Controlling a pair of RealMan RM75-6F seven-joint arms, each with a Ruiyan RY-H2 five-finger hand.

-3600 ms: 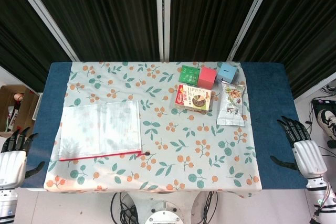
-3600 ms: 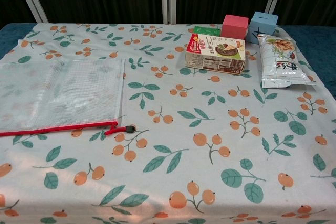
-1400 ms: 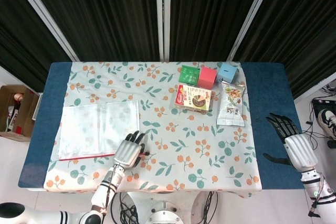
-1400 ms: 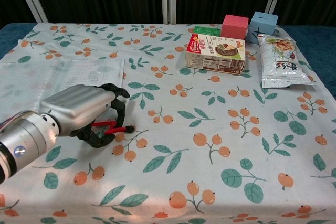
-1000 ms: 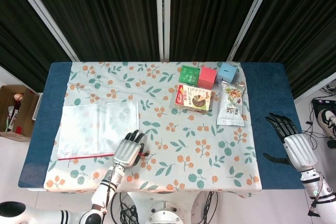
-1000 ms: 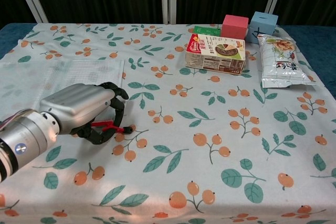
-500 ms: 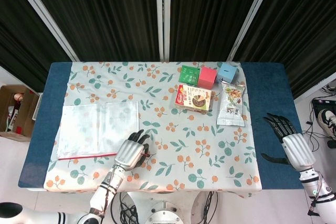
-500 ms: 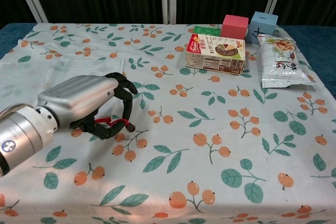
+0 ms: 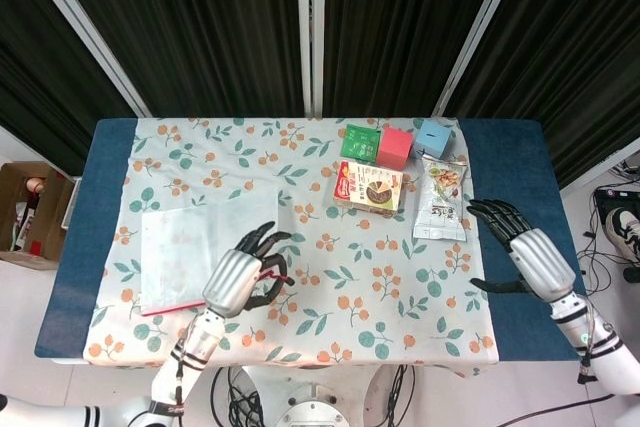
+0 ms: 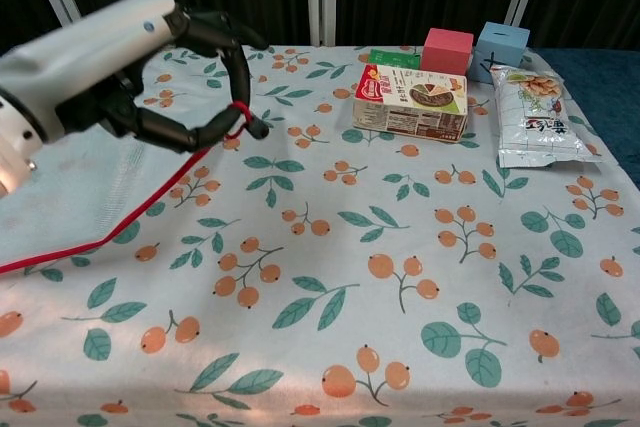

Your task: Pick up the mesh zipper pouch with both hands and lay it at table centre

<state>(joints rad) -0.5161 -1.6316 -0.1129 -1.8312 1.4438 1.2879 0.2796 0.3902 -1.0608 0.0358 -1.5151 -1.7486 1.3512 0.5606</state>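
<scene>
The mesh zipper pouch (image 9: 195, 242) is see-through with a red zipper edge (image 10: 120, 227). It lies on the left half of the floral tablecloth (image 9: 330, 277), with its near right corner raised. My left hand (image 9: 238, 279) pinches that corner by the red zipper end and holds it above the cloth. In the chest view the left hand (image 10: 120, 57) is high at the upper left, and the zipper runs down from it to the left edge. My right hand (image 9: 522, 250) hovers with its fingers spread over the table's blue right edge, holding nothing.
At the back right stand a snack box (image 9: 368, 187), a chips bag (image 9: 440, 202), a red cube (image 9: 395, 147), a blue cube (image 9: 433, 135) and a green packet (image 9: 360, 140). A cardboard box (image 9: 30, 212) sits on the floor at the left.
My left hand has risen with the pouch's zipper corner, and the pouch has slid right towards the middle. My right hand has moved inward, towards the chips bag.
</scene>
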